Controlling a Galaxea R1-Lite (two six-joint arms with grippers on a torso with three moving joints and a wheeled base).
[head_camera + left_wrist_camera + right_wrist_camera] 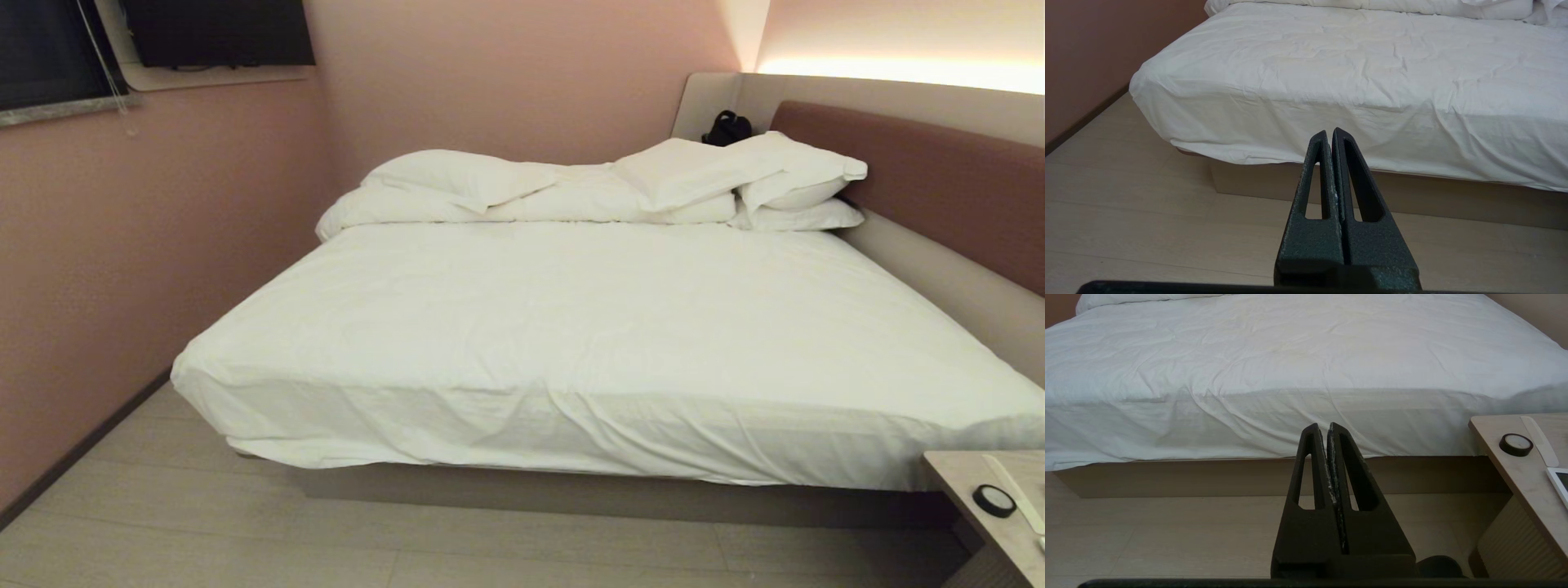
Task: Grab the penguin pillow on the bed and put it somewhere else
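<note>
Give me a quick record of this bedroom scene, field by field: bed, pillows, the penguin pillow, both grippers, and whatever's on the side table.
bed: white sheet, bare across the middle
duvet: folded, at the far side
white pillows: stacked by the brown headboard
penguin pillow: not visible in any view
dark object: on the ledge behind the pillows, cannot tell what it is
left gripper: shut, empty, low before the bed's edge
right gripper: shut, empty, low before the bed's edge
side table: holds a black ring-shaped item

Pillows [735,175] at bed [571,327] head; nightstand [992,531] right of bed.
</note>
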